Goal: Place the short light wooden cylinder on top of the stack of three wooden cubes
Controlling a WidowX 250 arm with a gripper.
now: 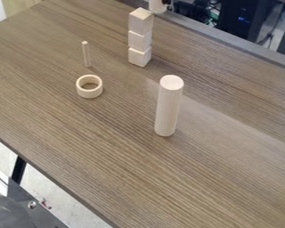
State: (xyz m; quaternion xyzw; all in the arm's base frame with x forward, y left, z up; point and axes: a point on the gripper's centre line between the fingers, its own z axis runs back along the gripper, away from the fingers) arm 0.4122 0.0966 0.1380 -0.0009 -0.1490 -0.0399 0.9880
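Observation:
A thick, pale wooden cylinder (168,107) stands upright near the middle of the brown table (228,178). Behind it and to the left, three light wooden cubes form an upright stack (139,39). A wooden ring (89,92) lies flat on the table left of the cylinder, its hole facing up. Just behind the ring, a thin wooden rod (86,54) stands on end, apart from it.
A white object (158,6) is at the top edge behind the cube stack. Dark equipment and cables lie beyond the table's far edge at the upper right. Below the table's front left edge are a dark leg and a metal frame with a round grey part.

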